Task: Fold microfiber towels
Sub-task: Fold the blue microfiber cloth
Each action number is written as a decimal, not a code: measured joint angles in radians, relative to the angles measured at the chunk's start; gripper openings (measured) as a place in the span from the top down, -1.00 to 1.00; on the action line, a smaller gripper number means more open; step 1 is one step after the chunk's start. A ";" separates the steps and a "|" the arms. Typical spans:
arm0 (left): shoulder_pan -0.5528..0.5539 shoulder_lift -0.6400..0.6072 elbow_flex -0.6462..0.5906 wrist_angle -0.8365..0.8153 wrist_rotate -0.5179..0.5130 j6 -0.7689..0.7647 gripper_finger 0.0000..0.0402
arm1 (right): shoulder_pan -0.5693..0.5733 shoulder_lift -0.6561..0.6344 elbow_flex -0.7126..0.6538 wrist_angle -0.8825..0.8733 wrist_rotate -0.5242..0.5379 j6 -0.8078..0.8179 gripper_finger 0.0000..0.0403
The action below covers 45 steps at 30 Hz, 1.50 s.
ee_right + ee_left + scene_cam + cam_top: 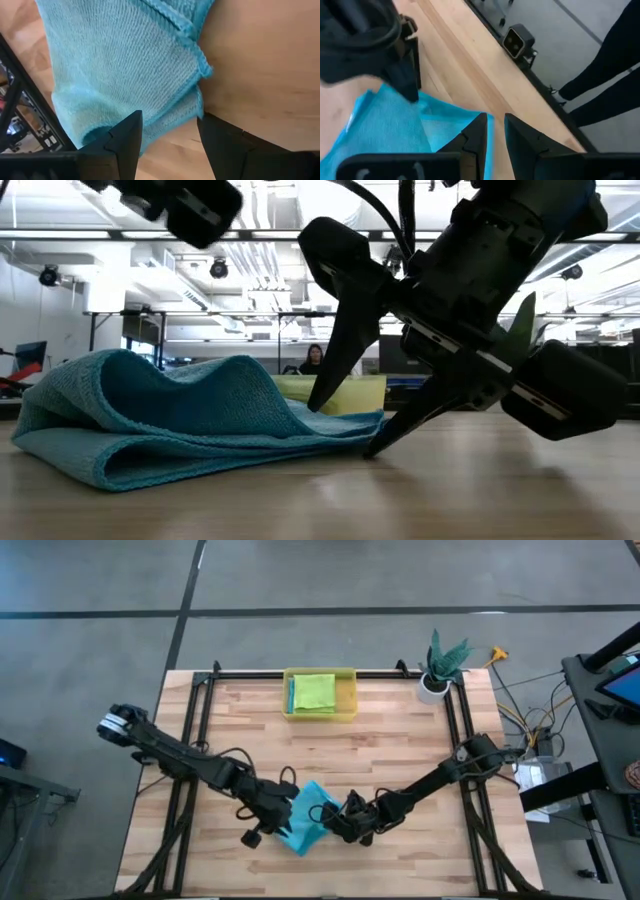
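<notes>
A teal towel lies folded over near the table's near edge, between my two grippers. In the low view its rounded fold is at the left and its thin edges at the right. My right gripper is open, fingers slanting down astride the towel's right edge; the towel's corner lies between them in the right wrist view. My left gripper hovers over the towel's left part, with a narrow gap between its fingers and nothing in it. My right gripper's open fingers stand on either side of the towel's right edge, coming down at a slant from the table's right. One fingertip is at the cloth and the other at the bare wood. I cannot tell whether either touches the towel.
A yellow bin at the far edge holds a folded lime green towel and a teal sliver beside it. A potted plant stands at the far right corner. A small camera sits on the near rail. Bare wood surrounds the teal towel.
</notes>
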 joint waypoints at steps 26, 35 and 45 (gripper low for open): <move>-0.023 0.251 0.091 0.066 -0.011 0.110 0.74 | -0.002 0.006 0.028 0.011 0.091 -0.118 0.93; -0.026 0.238 0.091 0.065 -0.102 0.098 0.74 | 0.002 -0.002 0.078 -0.012 0.087 -0.170 0.95; -0.034 0.179 0.091 0.006 -0.148 -0.037 0.74 | 0.000 -0.029 0.117 -0.045 0.179 -0.187 0.96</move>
